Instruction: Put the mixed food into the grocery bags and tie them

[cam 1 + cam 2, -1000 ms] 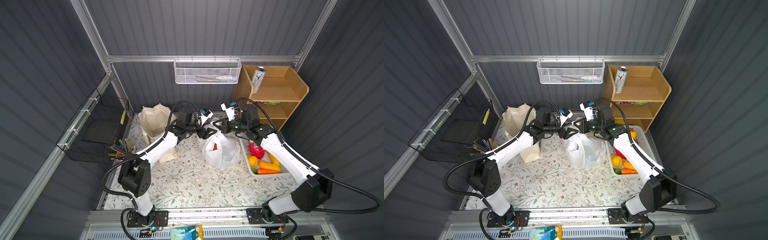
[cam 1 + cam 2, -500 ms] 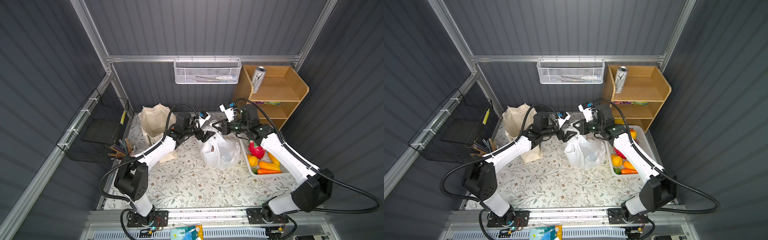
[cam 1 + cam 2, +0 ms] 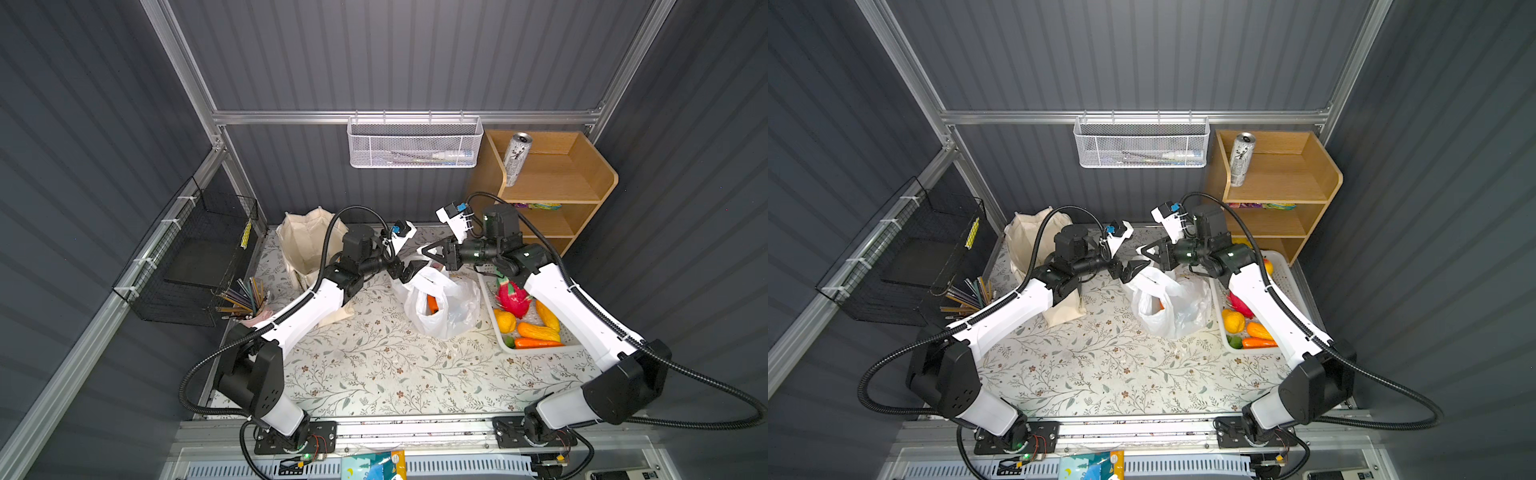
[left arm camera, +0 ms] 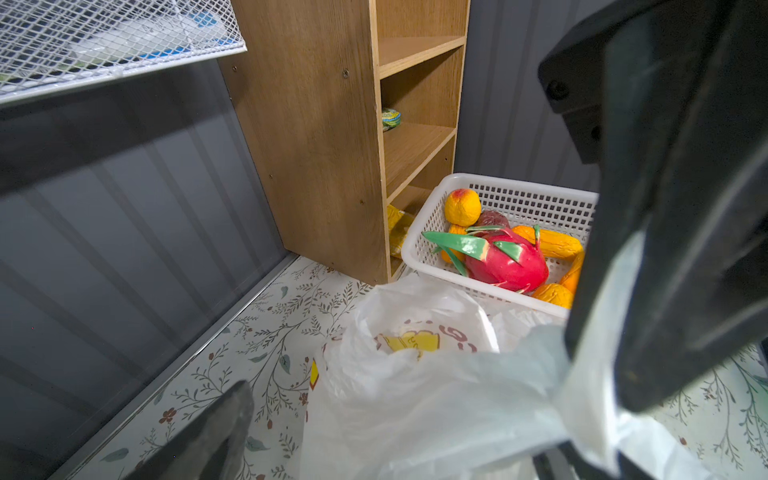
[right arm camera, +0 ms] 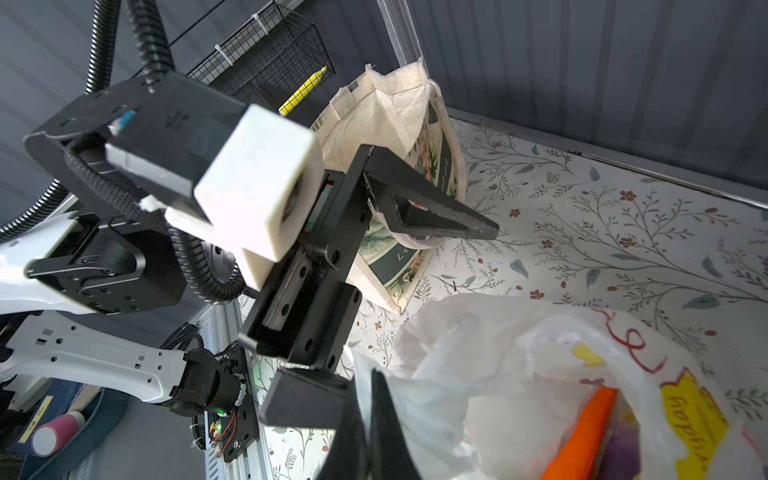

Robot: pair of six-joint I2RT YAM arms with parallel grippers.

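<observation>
1. At the bottom centre of a top view, a snack packet [image 3: 376,465] lies on the rail housing, well apart from both grippers.
2. At mid-frame, right of centre, the plastic bag [image 3: 446,309] sits slumped on the floral table cover [image 3: 353,374]. Its long axis runs from the mouth at upper left to the belly at lower right. An orange carrot [image 3: 432,303] shows inside the mouth.
3. Just beside the bag, toward frame right, stands the white basket [image 3: 536,350]. It holds the dragon fruit [image 3: 513,297] and yellow and orange pieces. The right forearm passes over it.
4. The left gripper [image 3: 405,271] sits at the bag's upper-left edge with its jaws spread wide and nothing clamped. In the left wrist view, bag film drapes against one finger [image 4: 665,249].
5. The right gripper [image 3: 424,252] sits just above the bag top, pointing frame left, with its jaws together. In the right wrist view, film runs up between its fingers [image 5: 386,436], so it appears to be pinching a handle.
6. The key relation is that the loose handle film lies just below and to the right of the left gripper, which makes that arm the nearer one. A regrasp there is judged necessary before tying. The two grippers stand nearly tip to tip, so clearance is tight.
7. Further back, the canvas tote [image 3: 305,241] stands at upper left behind the left arm. The wooden shelf [image 3: 582,183] at upper right carries a silver can [image 3: 515,160].
</observation>
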